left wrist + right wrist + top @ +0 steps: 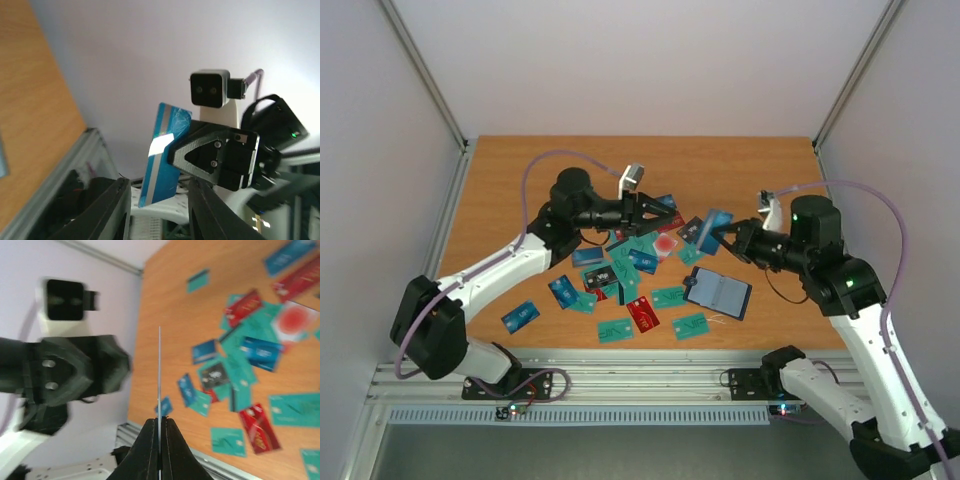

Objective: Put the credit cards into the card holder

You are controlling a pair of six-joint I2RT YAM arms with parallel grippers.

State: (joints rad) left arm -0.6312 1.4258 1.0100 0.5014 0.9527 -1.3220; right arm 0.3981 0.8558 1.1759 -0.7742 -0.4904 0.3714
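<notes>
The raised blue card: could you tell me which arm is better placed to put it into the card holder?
Right, probably. The right gripper is shut on the blue card, the left gripper stands open, and the card holder lies open on the right arm's side.

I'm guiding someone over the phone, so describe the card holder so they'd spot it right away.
On the wooden table, find the scatter of cards in the middle. At its right edge, on the right arm's side, lies the card holder. It alone is pale grey-blue with a dark rim, opened flat into two panels, and bigger than any card.
</notes>
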